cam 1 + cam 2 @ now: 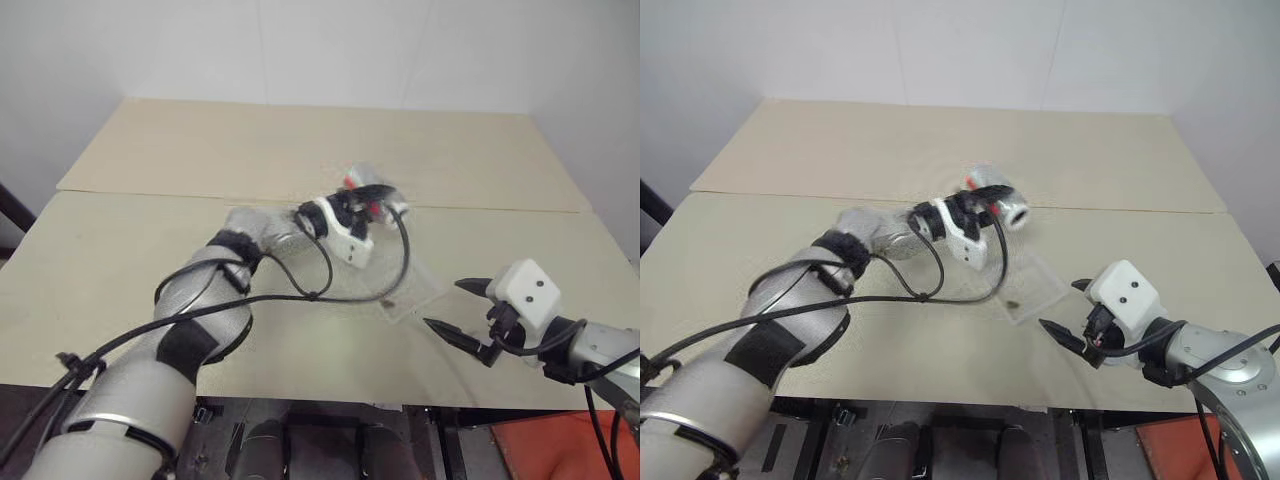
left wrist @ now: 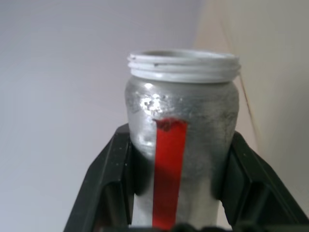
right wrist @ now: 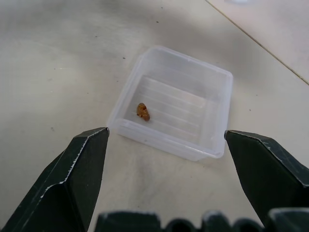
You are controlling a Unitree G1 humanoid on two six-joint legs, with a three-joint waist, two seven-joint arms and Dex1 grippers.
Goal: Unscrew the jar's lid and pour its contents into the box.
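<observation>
There, the left gripper (image 1: 992, 208) was clamped on the jar (image 2: 182, 145), its two black fingers (image 2: 113, 188) pressed against the silvery sides either side of the red label stripe. The jar was off the table (image 1: 180, 260), held in the air near the middle of the scene, above the far edge of the box (image 3: 212, 121). Its threaded mouth (image 2: 183, 65) was bare, no lid on it, and in the head views the open end pointed toward the right, the jar lying roughly on its side. The left arm reached in from the near left, a black cable looping loosely under the wrist.

Down at the near right, the right gripper (image 1: 460, 308) hung just above the tabletop with its fingers spread wide and nothing between them. It pointed left and away, toward the box, which sat a short way beyond its fingertips (image 3: 77, 169).

The box rested flat on the table, just to the near right of the raised jar and between the two grippers. It was a shallow clear tray with low walls and a ribbed floor. Inside lay the contents (image 3: 143, 111), one small brown bit, on the floor of the tray near one wall.

A seam (image 1: 500, 208) ran left to right across the table, just beyond the box.
</observation>
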